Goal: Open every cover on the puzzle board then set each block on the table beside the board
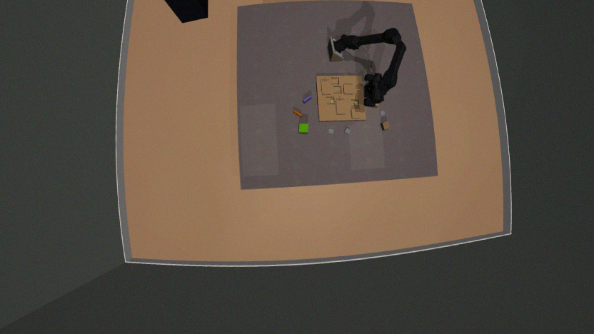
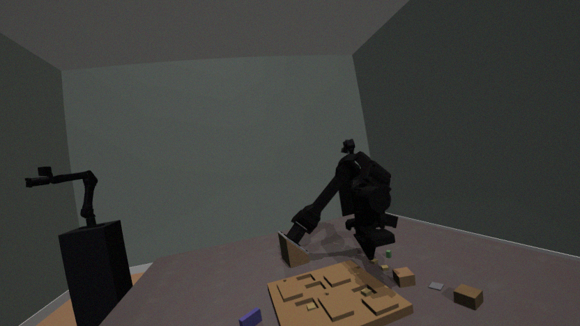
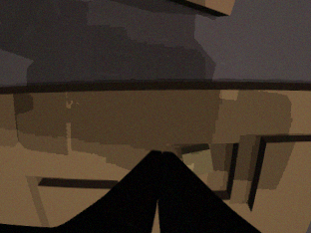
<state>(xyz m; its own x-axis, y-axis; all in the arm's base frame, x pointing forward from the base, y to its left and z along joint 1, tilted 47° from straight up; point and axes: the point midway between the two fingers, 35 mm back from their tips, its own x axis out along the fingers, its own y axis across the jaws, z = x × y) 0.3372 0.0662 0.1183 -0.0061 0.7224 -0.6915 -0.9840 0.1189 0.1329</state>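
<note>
The tan puzzle board [image 1: 325, 115] [image 2: 286, 314] [image 3: 150, 107] carries several raised covers, among them a front right one [image 1: 358, 113] [image 2: 380, 301] and a middle one [image 1: 340, 108] [image 2: 335, 304]. One pale yellow block [image 1: 356, 103] [image 2: 366, 292] [image 3: 197, 161] sits in an uncovered right well, another block [image 1: 332, 101] [image 2: 311, 306] in a left well. Two back wells look uncovered and empty. Two yellow blocks [image 2: 374, 261] [image 2: 384, 267] rest on the table beyond the board. My gripper [image 2: 371, 257] [image 3: 159, 160] is shut and empty, above the board's right side, beside the right well's block in the wrist view.
Right of the board are two brown boxes [image 2: 404, 277] [image 1: 385, 125] [image 2: 468, 297], a grey tile [image 1: 382, 113] [image 2: 436, 285] and a small green block [image 2: 388, 253]. Left are purple [image 1: 307, 99] [image 2: 249, 317] and orange [image 1: 297, 113] bars and a green block [image 1: 303, 128]. Two grey tiles [image 1: 330, 130] [image 1: 347, 130] lie in front.
</note>
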